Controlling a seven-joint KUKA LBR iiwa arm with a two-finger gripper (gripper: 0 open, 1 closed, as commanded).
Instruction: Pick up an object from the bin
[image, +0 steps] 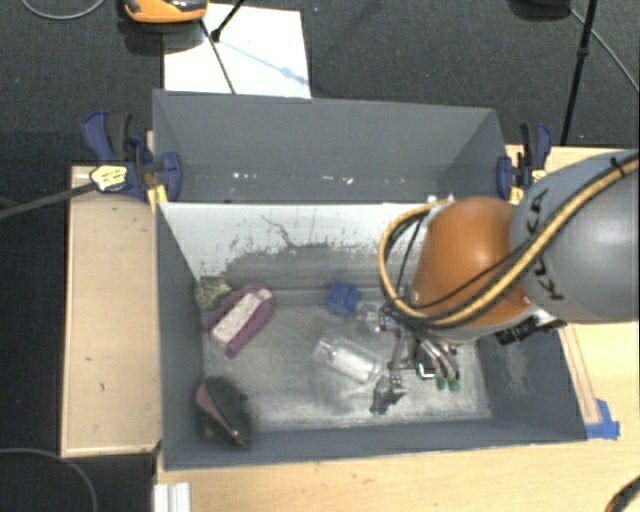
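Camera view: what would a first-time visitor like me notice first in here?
The arm's big orange cover looms over the right side of the bin, with the gripper hanging below it near the floor. Just left of the gripper in this view lies a clear plastic piece, with a small blue block behind it. A purple-and-pink thing lies further left, and a dark lump sits in the near-left corner.

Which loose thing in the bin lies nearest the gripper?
The clear plastic piece, just left of the gripper; the blue block sits farther back, the purple bar and dark lump far left.
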